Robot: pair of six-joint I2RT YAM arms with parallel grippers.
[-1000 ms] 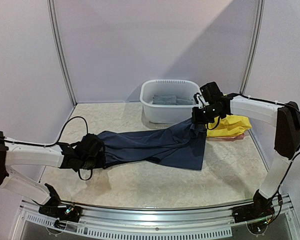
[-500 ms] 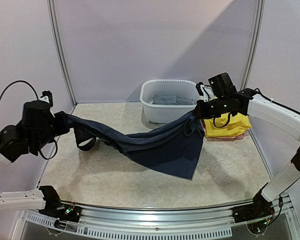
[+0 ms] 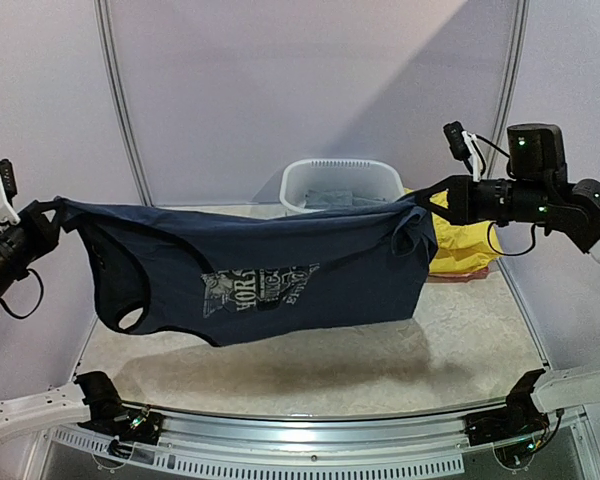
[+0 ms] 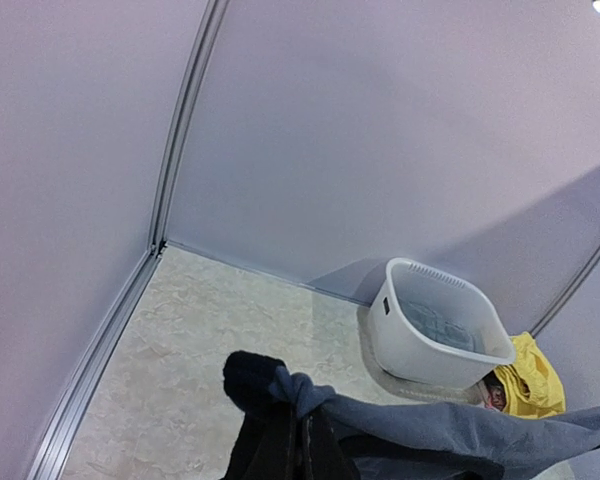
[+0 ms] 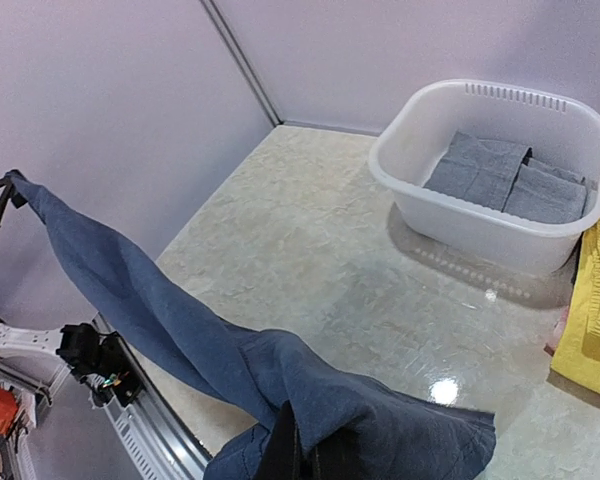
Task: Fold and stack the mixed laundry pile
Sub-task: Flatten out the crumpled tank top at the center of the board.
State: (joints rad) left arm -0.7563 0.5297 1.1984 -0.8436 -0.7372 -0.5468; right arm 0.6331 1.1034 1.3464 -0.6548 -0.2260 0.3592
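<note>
This is a robot test booth, a lab set-up rather than anyone's home. Plain pale wall panels (image 3: 280,90) close it in on three sides, joined by bare aluminium posts (image 3: 120,110). The bench (image 3: 460,340) has a marble-look top with a slotted metal rail (image 3: 310,432) along its near edge, where two arm bases (image 3: 105,400) sit with loose cables. Only a white plastic basin (image 3: 340,165) and the clothes (image 3: 465,245) look domestic.

Pale lilac wall panels (image 3: 310,80) on three sides, silver corner posts (image 3: 120,100). Beige marbled table (image 3: 470,335), glossy. Diagonal shadow across rear panel.
</note>
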